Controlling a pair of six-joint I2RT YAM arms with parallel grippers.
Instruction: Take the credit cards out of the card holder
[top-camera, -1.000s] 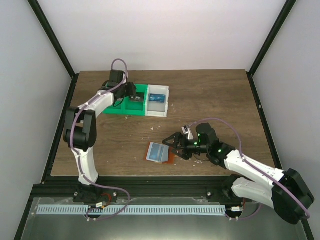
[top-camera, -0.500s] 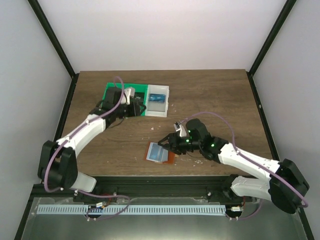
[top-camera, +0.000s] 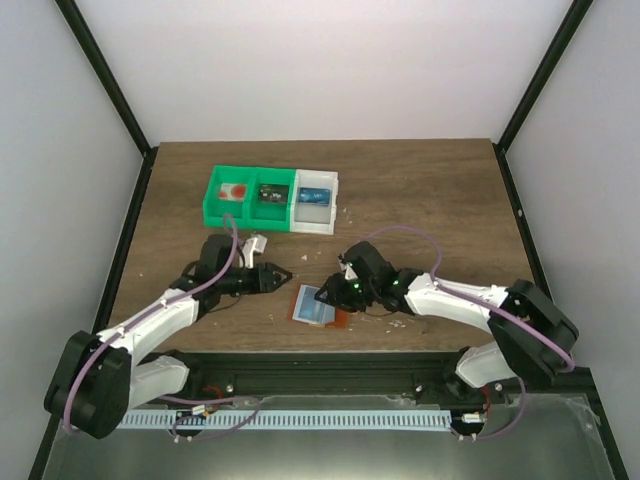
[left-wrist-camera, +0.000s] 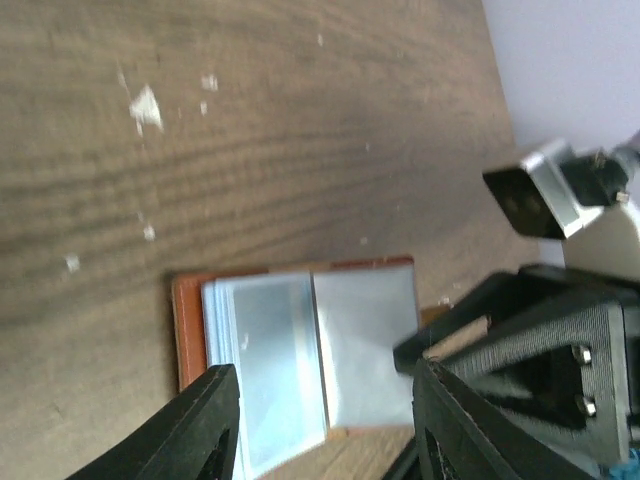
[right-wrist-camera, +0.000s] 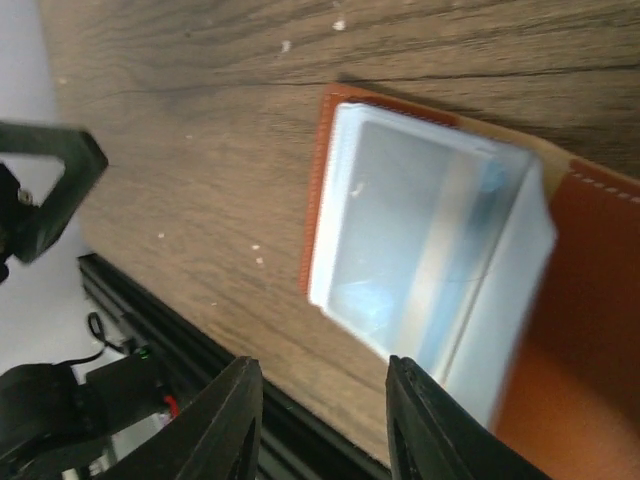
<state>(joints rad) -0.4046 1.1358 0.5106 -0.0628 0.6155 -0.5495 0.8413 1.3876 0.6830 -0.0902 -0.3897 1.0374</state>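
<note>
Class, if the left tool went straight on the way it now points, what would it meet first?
Probably the card holder, lying open just ahead of the left tool; depth is uncertain.

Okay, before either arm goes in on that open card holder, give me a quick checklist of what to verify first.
1. Card holder lies open, pale lining up: ok.
2. Left gripper open and facing the holder: ok.
3. Right gripper open at the holder's opposite edge: ok.
4. The two grippers apart, not touching each other: ok.
5. A card showing in the pockets to grab: cannot tell; the lining looks pale and blurred.
6. White bin has room, with one blue card inside: ok.
</note>
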